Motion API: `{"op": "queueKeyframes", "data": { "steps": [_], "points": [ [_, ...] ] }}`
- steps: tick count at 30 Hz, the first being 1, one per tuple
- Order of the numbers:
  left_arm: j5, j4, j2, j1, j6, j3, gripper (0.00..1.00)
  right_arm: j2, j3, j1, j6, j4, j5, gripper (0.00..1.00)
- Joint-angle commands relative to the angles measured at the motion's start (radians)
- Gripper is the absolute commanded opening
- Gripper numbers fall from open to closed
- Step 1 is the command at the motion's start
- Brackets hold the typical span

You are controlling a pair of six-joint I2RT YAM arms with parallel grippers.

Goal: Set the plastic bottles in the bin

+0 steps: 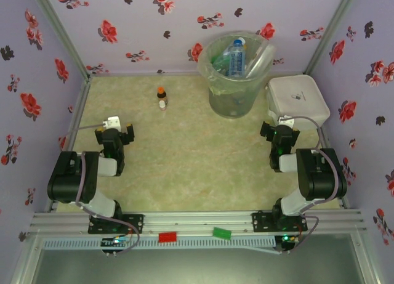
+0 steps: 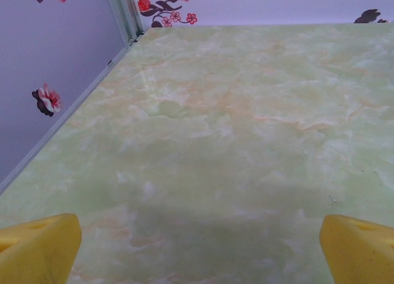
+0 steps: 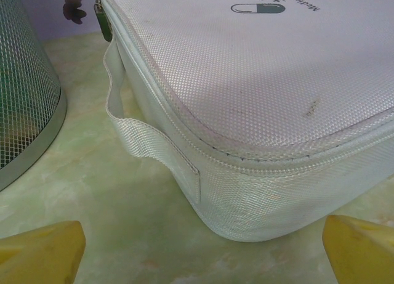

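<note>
Seen from above, the bin [image 1: 236, 93] is standing at about 1 o'clock from the middle of the table [image 1: 184, 167], near the far wall. The plastic bottles [image 1: 229, 61] are lying packed inside it. One blue-labelled bottle [image 1: 237, 57] is sticking up clearly, its long axis running from 6 to 12 o'clock in the overhead view and its blue cap pointing toward 12. How the others are pointing is hard to tell through the bag.

The left gripper [image 1: 115, 131] is hovering at 9 o'clock over bare tabletop, its jaws spread wide and holding nothing. The right gripper [image 1: 280, 131] is sitting at 3 o'clock, jaws likewise spread and empty, facing a white case [image 1: 298, 98] at 2 o'clock, just right of the bin. A small brown bottle [image 1: 161, 98] is standing upright at 11 o'clock.
</note>
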Motion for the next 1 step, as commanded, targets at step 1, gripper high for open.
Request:
{"op": "queueKeyframes", "data": {
  "steps": [1],
  "points": [
    [-0.019, 0.016, 0.008, -0.004, 0.012, 0.024, 1.0, -0.001, 0.001, 0.006, 0.002, 0.033, 0.001, 1.0]
  ]
}}
